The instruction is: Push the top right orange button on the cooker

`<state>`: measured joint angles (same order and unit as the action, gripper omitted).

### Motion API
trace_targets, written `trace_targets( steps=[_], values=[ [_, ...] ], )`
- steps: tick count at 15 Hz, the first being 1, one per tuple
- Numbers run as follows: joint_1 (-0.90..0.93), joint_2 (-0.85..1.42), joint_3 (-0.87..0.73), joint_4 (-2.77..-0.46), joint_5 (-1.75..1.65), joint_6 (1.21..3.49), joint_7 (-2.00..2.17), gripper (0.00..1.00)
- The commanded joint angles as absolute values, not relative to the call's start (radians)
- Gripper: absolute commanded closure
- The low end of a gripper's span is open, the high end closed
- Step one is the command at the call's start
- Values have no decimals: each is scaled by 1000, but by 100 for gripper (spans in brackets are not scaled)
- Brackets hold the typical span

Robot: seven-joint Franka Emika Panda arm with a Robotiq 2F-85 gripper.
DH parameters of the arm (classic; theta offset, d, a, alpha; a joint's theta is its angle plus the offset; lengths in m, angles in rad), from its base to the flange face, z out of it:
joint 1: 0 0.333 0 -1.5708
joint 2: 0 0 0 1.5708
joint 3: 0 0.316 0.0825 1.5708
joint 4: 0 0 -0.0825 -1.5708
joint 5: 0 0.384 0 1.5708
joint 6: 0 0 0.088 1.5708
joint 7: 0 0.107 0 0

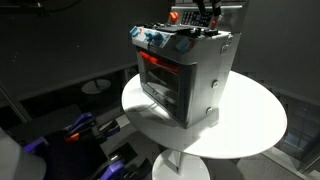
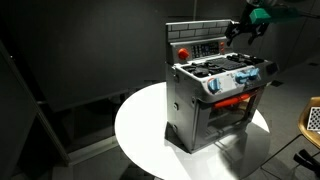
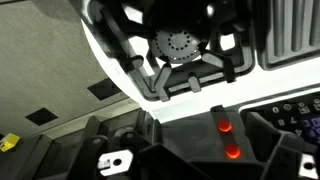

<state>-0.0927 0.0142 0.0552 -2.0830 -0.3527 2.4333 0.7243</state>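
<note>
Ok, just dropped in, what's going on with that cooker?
The arm's gripper is up at the raised back panel of the cooker, which stands on a round white table. The wrist view shows two orange buttons close ahead. Whether a button is touched yet cannot be told.

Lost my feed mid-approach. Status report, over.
Gripper open, at the raised back panel. Small silver-grey toy cooker upright on round white table; two orange buttons ahead in wrist view, contact unclear. Nothing between.
</note>
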Motion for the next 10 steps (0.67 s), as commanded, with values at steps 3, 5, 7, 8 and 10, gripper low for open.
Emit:
trace_targets(
  steps=[3,5,7,8,10],
  values=[
    [-46,117,-8,-1958,-379,2438,791,0],
    [-33,141,-25,-1929,-377,2435,802,0],
    [-19,162,-41,-1906,-377,2434,811,0],
    [-14,172,-48,-1896,-376,2432,816,0],
    [-3,187,-60,-1882,-375,2431,821,0]
  ],
)
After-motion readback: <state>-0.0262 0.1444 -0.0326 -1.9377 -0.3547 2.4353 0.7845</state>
